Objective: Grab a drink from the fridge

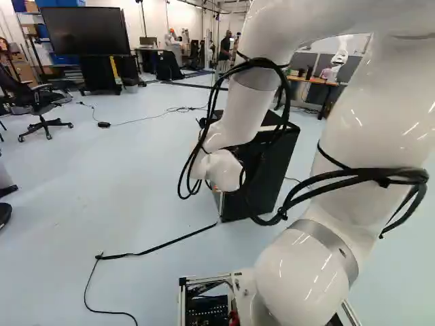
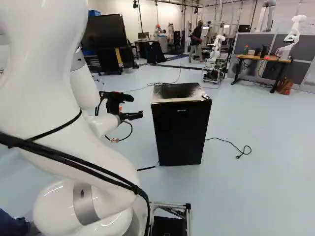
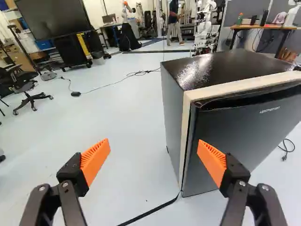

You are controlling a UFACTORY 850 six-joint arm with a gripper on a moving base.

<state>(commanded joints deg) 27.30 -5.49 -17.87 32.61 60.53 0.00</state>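
Observation:
In the right base view my gripper (image 2: pixel 135 106) stands open to the left of the black fridge (image 2: pixel 179 132), with a strip of floor showing between them. The wrist view shows the open gripper (image 3: pixel 154 148) with nothing between its orange pads. Ahead of it and to one side is the fridge (image 3: pixel 230 141), upright, its door looking closed against a pale edge strip. One finger overlaps the door's side edge in that view. The left base view has the fridge (image 1: pixel 279 170) partly hidden behind my wrist. No drink is visible.
A black cable (image 1: pixel 163 244) runs over the floor by the fridge's foot, and a power cord (image 2: pixel 229 142) lies on its other side. Farther off are an office chair (image 1: pixel 42 112), a large screen (image 1: pixel 85 30), a wooden desk (image 2: pixel 263 58) and another robot (image 2: pixel 215 54).

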